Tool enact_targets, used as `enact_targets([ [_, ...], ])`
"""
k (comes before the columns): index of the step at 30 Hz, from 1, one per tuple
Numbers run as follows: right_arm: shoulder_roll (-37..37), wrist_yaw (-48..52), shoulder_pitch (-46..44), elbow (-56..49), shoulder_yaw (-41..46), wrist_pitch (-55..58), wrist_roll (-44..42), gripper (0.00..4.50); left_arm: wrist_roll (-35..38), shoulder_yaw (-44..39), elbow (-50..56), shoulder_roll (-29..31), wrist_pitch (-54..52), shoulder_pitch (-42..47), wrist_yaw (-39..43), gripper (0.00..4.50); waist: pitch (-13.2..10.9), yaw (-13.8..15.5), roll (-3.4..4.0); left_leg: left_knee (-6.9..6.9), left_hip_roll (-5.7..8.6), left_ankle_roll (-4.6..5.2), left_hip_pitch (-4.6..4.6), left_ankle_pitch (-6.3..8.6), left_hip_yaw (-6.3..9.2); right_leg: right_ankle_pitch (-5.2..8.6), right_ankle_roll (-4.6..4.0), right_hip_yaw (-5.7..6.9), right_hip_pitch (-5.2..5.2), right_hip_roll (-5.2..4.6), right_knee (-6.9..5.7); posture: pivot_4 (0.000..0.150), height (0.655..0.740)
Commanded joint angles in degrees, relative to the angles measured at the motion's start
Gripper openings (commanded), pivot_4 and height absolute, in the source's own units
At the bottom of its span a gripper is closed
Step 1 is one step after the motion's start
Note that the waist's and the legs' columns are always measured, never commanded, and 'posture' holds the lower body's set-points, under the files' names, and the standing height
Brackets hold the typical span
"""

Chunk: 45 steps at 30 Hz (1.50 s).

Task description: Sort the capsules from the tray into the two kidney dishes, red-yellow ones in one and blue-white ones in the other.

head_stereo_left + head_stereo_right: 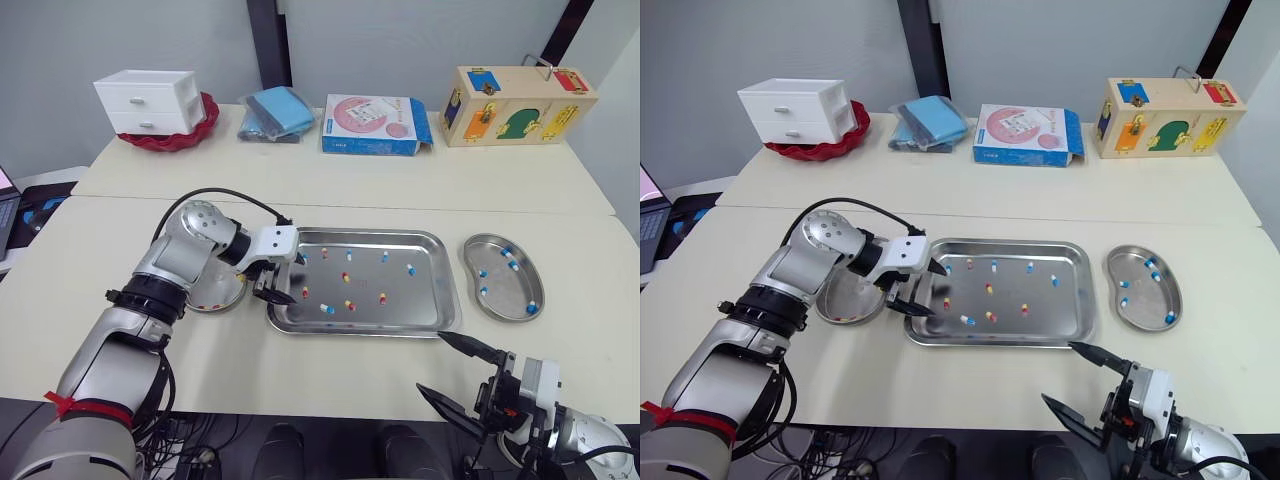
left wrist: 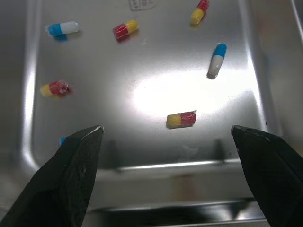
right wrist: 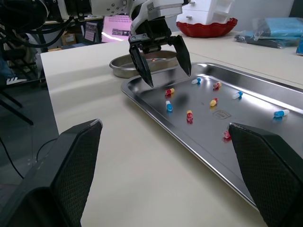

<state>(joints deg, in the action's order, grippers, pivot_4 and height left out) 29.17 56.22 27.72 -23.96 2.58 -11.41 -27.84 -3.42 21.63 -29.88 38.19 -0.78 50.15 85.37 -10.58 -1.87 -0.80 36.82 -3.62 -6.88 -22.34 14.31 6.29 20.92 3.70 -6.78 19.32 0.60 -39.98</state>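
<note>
One red-yellow capsule (image 2: 181, 119) sits mid-frame between the wide-open jaws of the left gripper (image 1: 297, 280); best to turn the wrist first, then drop and pinch its width. Right gripper (image 1: 430, 361) hangs open, lower right.

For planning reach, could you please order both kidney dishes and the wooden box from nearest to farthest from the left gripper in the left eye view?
From the left gripper:
1. Left kidney dish, just to its left.
2. Right kidney dish, beyond the tray.
3. Wooden box, back right corner.

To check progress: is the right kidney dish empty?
Not empty: the right kidney dish holds several blue-white capsules.
</note>
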Motion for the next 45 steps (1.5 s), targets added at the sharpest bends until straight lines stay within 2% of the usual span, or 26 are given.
enact_targets([
  [1,0.52,0.06,0.52,-2.60,0.10,-0.26,-0.57,4.50,0.36,-1.18,0.20,0.24,1.21,0.37,0.24,4.49,0.00,0.00,0.00,0.00,0.00,0.00,0.00,0.00,0.00,0.00,0.00,0.00,0.00,0.00,0.00,0.150,0.7400],
  [14,0.26,-0.42,0.75,-3.14,0.01,-0.03,-0.29,4.50,-2.04,2.10,4.39,-1.41,-6.18,-1.84,1.31,4.49,0.00,0.00,0.00,0.00,0.00,0.00,0.00,0.00,0.00,0.00,0.00,0.00,0.00,0.00,0.00,0.150,0.7400],
  [17,0.16,-0.68,0.90,-3.37,0.01,0.07,-0.21,4.50,-2.49,2.20,4.42,-1.79,-6.10,-1.99,1.25,3.91,0.00,0.00,0.01,0.00,0.00,0.00,0.00,0.00,0.01,0.00,0.00,0.01,0.00,0.00,0.00,0.150,0.7400],
  [20,0.06,-1.02,1.08,-3.52,-0.06,0.06,-0.09,4.50,-2.97,2.39,4.23,-2.13,-5.21,-1.84,1.18,2.94,0.00,0.01,0.00,0.00,0.00,0.00,0.01,0.00,0.01,0.00,0.00,0.00,0.00,0.00,-0.01,0.150,0.7400],
  [31,-0.10,-2.00,1.29,-3.67,-0.70,-0.28,0.29,4.50,-4.13,2.57,3.59,-2.78,-4.55,-2.00,0.76,2.94,0.00,0.01,0.01,0.00,0.00,0.00,0.01,0.00,0.01,0.00,0.00,0.00,-0.01,0.00,-0.01,0.150,0.7400],
  [35,-0.14,-2.10,1.27,-3.68,-0.73,-0.29,0.30,4.50,-4.21,2.65,3.43,-2.96,-4.29,-2.04,0.66,2.07,0.00,0.01,0.01,0.00,0.00,0.00,0.01,0.00,0.01,0.00,0.00,0.00,-0.02,0.00,0.00,0.150,0.7400],
  [45,-0.24,-2.15,1.05,-3.41,-0.81,-0.38,0.39,4.50,-4.40,2.78,3.39,-3.12,-4.47,-2.07,0.44,2.07,0.00,0.01,0.01,0.00,0.00,0.00,0.02,0.00,0.01,0.00,0.00,0.00,-0.02,0.00,-0.01,0.150,0.7400],
])
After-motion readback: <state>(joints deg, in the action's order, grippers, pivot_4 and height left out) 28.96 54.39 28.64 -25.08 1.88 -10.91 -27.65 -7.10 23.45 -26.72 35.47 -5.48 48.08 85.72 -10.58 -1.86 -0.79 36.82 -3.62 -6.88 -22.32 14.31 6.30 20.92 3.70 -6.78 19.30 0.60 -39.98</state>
